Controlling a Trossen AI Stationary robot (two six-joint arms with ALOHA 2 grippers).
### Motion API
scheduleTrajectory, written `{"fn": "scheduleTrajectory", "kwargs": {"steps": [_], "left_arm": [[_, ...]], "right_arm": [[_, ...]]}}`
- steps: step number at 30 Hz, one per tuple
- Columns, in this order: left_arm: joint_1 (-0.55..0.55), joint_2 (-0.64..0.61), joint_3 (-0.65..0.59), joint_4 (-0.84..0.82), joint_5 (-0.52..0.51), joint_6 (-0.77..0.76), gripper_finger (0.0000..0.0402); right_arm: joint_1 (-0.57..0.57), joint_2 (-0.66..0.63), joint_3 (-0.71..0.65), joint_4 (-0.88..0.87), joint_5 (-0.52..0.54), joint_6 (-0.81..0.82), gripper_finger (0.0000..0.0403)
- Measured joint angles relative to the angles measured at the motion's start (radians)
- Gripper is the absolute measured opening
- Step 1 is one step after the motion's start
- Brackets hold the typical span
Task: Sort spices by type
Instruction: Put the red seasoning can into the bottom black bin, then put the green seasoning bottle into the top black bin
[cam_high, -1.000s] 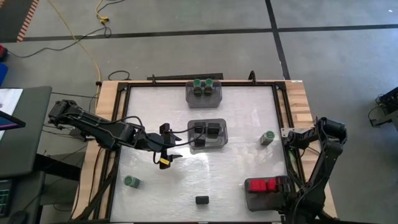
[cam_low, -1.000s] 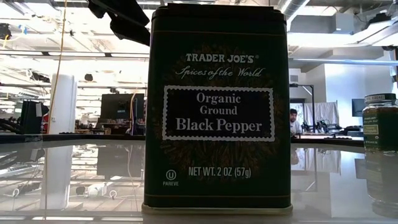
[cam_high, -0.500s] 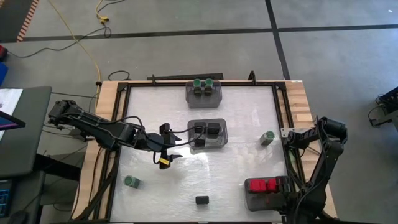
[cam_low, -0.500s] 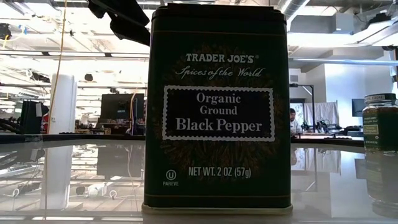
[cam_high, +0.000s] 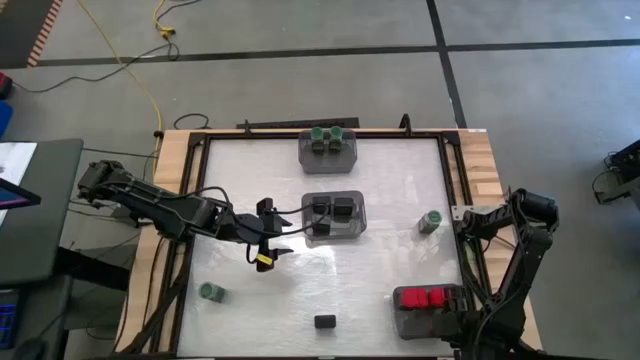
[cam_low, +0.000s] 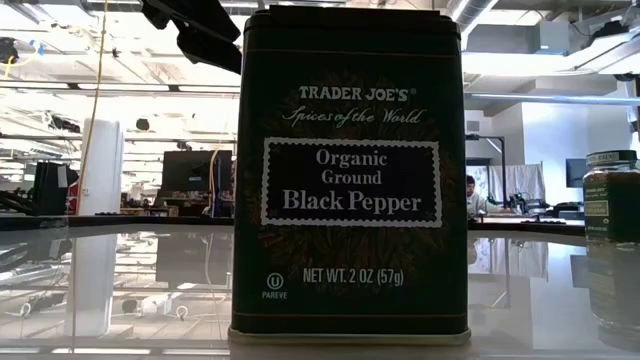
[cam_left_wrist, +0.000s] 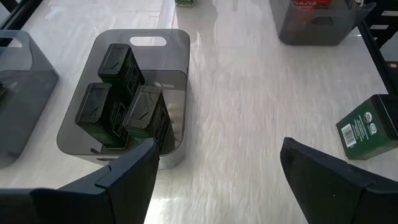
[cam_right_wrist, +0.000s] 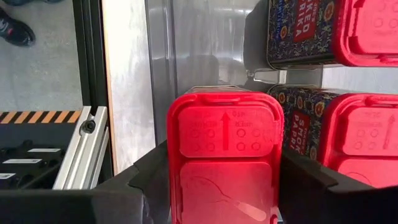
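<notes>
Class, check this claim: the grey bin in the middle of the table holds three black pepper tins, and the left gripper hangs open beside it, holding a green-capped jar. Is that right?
Not quite. The left gripper holds nothing; the left wrist view shows its open fingers empty. The middle bin does hold three black tins, and the gripper hangs open beside it.

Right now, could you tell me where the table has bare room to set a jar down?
Bare: between the centre grey bin of black tins and the red-capped bin; also left of the far green-capped bin. Crowded beside the centre bin, where the open left hand hovers.
</notes>
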Motion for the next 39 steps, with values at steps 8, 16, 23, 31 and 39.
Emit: {"fn": "scheduleTrajectory", "kwargs": {"steps": [8,16,23,31,39], "left_arm": [[0.0,0.0,0.0,0.0,0.0,0.0,0.0322],[0.0,0.0,0.0,0.0,0.0,0.0,0.0322],[0.0,0.0,0.0,0.0,0.0,0.0,0.0322],[0.0,0.0,0.0,0.0,0.0,0.0,0.0322],[0.0,0.0,0.0,0.0,0.0,0.0,0.0322]], "right_arm": [[0.0,0.0,0.002,0.0,0.0,0.0,0.0251],[0.0,0.0,0.002,0.0,0.0,0.008,0.0294],[0.0,-0.023,0.034,-0.023,0.001,-0.004,0.031],[0.0,-0.135,0.098,-0.149,0.012,-0.004,0.0311],[-0.003,-0.334,0.11,-0.168,0.339,0.082,0.0311]]}}
